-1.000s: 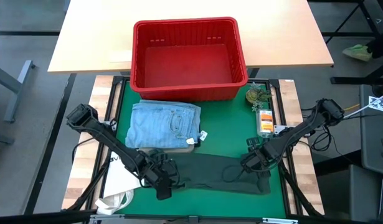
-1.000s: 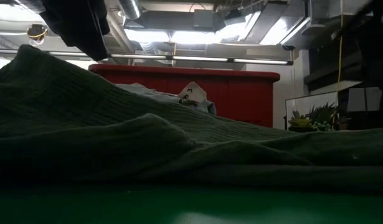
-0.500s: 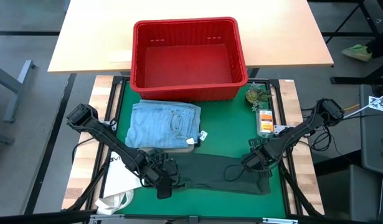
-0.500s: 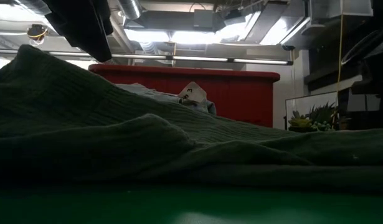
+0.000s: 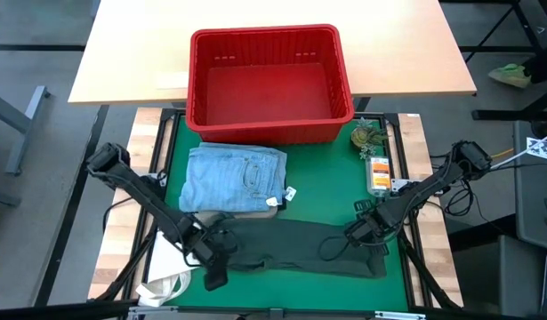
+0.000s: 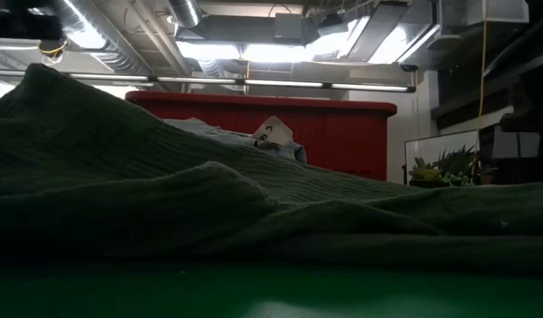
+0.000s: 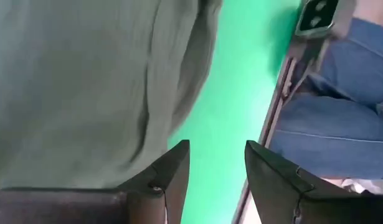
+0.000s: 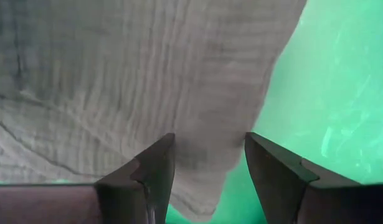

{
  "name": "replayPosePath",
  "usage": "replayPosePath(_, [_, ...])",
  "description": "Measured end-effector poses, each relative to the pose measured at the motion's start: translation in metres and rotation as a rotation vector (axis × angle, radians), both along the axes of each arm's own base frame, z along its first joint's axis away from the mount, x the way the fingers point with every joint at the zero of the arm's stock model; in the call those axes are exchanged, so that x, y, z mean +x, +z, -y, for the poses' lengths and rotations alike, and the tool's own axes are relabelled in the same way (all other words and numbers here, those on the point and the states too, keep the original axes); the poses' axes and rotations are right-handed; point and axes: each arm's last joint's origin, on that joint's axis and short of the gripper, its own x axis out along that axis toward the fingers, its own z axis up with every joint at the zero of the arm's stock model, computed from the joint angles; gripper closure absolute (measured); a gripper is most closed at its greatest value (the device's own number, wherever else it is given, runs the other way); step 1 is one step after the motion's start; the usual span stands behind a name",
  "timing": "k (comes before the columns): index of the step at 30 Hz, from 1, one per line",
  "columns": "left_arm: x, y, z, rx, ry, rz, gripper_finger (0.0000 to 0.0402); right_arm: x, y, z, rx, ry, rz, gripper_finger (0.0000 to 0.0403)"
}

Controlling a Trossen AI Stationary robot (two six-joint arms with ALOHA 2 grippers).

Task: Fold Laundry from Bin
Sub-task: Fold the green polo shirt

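A dark green garment [image 5: 300,251] lies spread along the near part of the green mat [image 5: 326,191]. It fills the foreground of the low view [image 6: 165,203]. Folded light blue jeans [image 5: 236,176] lie behind it on a tan piece [image 5: 246,213], in front of the red bin [image 5: 269,84]. My left gripper [image 5: 213,276] is open just off the garment's left end, with bare mat between its fingers [image 7: 216,146]. My right gripper [image 5: 366,236] is open and points down over the garment's right end [image 8: 207,140], which shows between its fingers.
A white tote bag [image 5: 166,267] lies at the near left, beside my left gripper. A small plant [image 5: 366,138] and an orange packet [image 5: 378,173] sit along the mat's right edge. The bin stands on a wooden table [image 5: 122,62] behind the mat.
My left gripper has drawn away from the green garment's left end, toward the table's left and near edges and upward. It has turned about its wrist and almost left the low view. The garment lies as before.
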Motion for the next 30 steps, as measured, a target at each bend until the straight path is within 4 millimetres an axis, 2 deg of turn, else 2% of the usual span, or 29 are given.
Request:
replayPosePath(5, [-0.015, -0.007, 0.010, 0.065, 0.125, -0.064, 0.0253, 0.005, 0.000, -0.002, 0.000, 0.000, 0.055, 0.0207])
replayPosePath(10, [-0.022, -0.008, 0.013, 0.151, 0.269, -0.005, 0.0250, 0.008, 0.000, -0.003, 0.015, 0.000, 0.093, 0.0207])
replayPosePath(14, [-0.021, -0.008, 0.012, 0.152, 0.285, -0.016, 0.0228, 0.009, 0.000, -0.004, 0.019, 0.000, 0.103, 0.0207])
replayPosePath(19, [-0.019, -0.015, 0.006, 0.173, 0.327, -0.081, 0.0182, 0.009, 0.000, -0.003, 0.010, -0.001, 0.107, 0.0207])
replayPosePath(23, [-0.026, -0.020, 0.000, 0.183, 0.358, -0.234, 0.0153, 0.009, 0.000, -0.003, 0.010, 0.000, 0.107, 0.0207])
replayPosePath(27, [-0.038, -0.020, -0.004, 0.234, 0.480, -0.330, 0.0148, 0.009, 0.000, -0.003, 0.010, 0.000, 0.108, 0.0207])
replayPosePath(30, [-0.040, -0.022, 0.000, 0.230, 0.519, -0.306, 0.0155, 0.009, 0.000, -0.003, 0.010, 0.001, 0.108, 0.0207])
